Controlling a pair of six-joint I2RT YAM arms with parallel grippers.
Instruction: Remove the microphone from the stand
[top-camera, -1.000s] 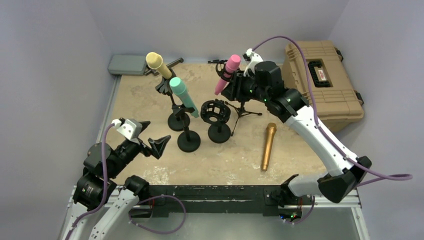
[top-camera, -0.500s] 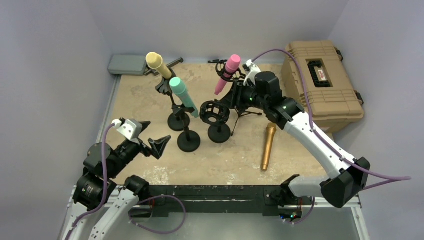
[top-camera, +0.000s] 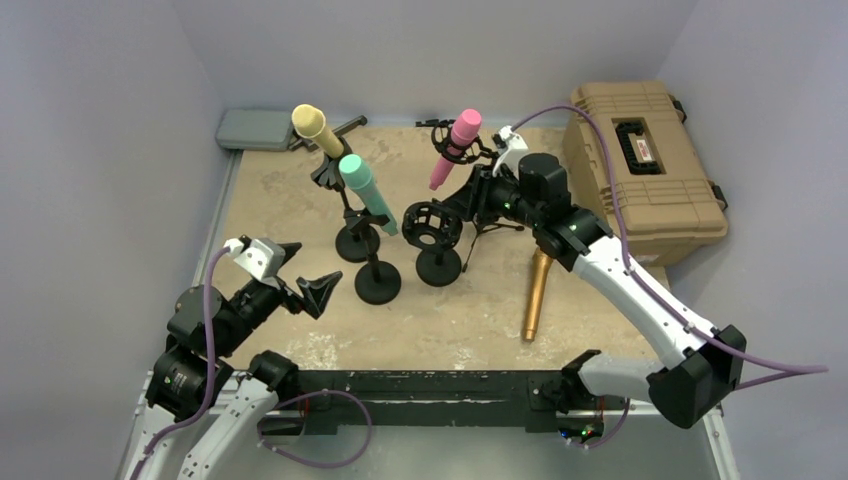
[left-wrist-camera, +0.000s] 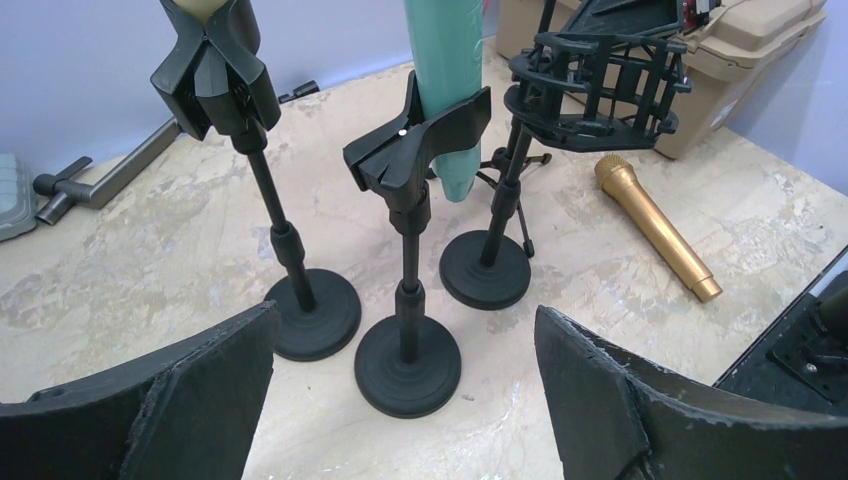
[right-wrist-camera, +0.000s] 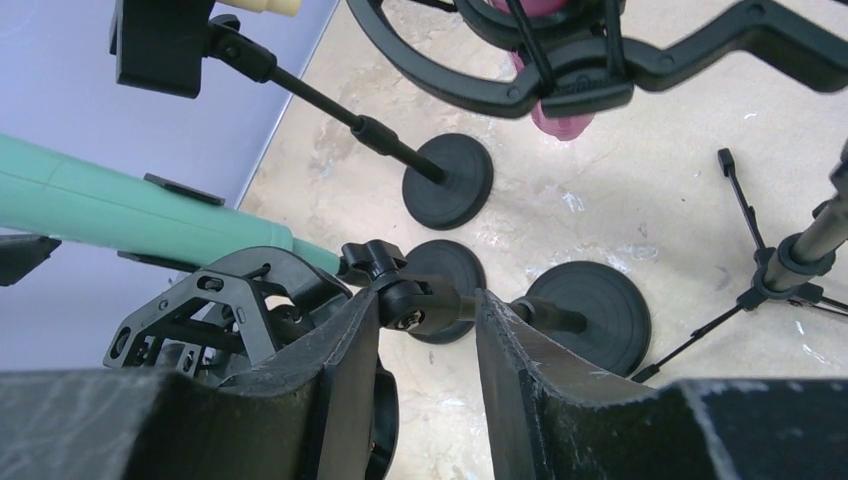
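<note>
Toward 1 o'clock on the tabletop (top-camera: 290, 200), the pink microphone (top-camera: 456, 148) is sitting tilted in the ringed cradle (right-wrist-camera: 560, 88) of a tripod stand (right-wrist-camera: 815, 240), not yet lifted out. A yellow microphone (top-camera: 317, 128) and a green microphone (top-camera: 367, 193) are sitting in clips around 11 o'clock, and a gold microphone (top-camera: 537, 293) is lying loose at 4 o'clock.

The right arm's fingers (right-wrist-camera: 350, 335) are hanging high above the tabletop, narrowly parted and pinching nothing. They are just at 3 o'clock of the empty cradle (top-camera: 431, 222), whose joint is showing through their gap, with the ringed cradle looming overhead. The left arm's fingers (left-wrist-camera: 210, 380) are resting spread wide and empty at 7 o'clock, well apart from everything.

Crowding is looking like the main hazard. Rising straight up, the right arm is risking a knock against the ringed cradle, and the tripod stand is looking easy to topple. Swinging toward 9 o'clock is risking a nudge to the empty cradle and the green microphone just beside it. With nothing bracing the tripod stand, a snug cradle may be dragging it up along with the pink microphone.
</note>
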